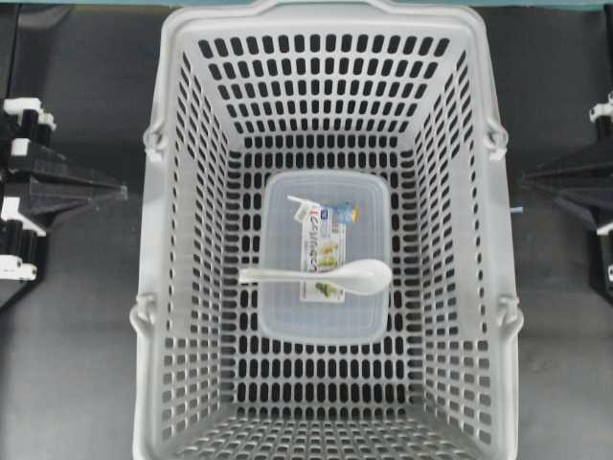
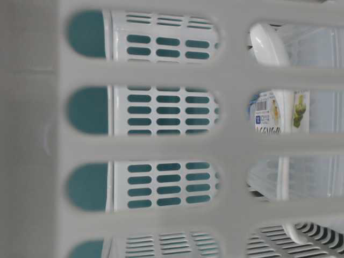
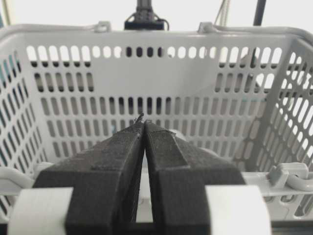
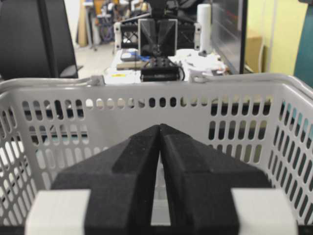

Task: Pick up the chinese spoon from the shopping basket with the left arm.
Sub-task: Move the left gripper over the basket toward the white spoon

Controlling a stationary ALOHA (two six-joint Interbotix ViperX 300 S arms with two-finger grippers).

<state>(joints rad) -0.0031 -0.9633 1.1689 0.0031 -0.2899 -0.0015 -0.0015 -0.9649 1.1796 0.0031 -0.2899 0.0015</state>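
Seen from the left wrist view, the left gripper [image 3: 144, 122] hangs outside the shopping basket [image 3: 156, 35], its two black fingers pressed together to a point with nothing between them, just short of the near rim. That rim and its handle hinge lie right below the fingertips; beyond them the basket's interior is open down to the far slotted wall. The right gripper [image 4: 160, 128] is likewise pinched closed and empty, facing the opposite wall of the basket from outside. From overhead, the left gripper [image 1: 123, 192] and the right gripper [image 1: 525, 177] both sit just outside the basket walls, over dark tabletop [image 1: 67, 364], one at each long side. The basket [image 1: 330, 19] fills the middle of that view, its thick grey rim the edge any reach must clear, its steep perforated walls narrowing toward the floor. On the floor lies a clear lidded container [image 1: 326, 316] with a printed label. The chinese spoon [image 1: 326, 277] rests across the container's lid, near its lower half: glossy white, deep oval bowl toward the right wall, flat straight handle pointing toward the left wall and reaching past the lid's left edge.
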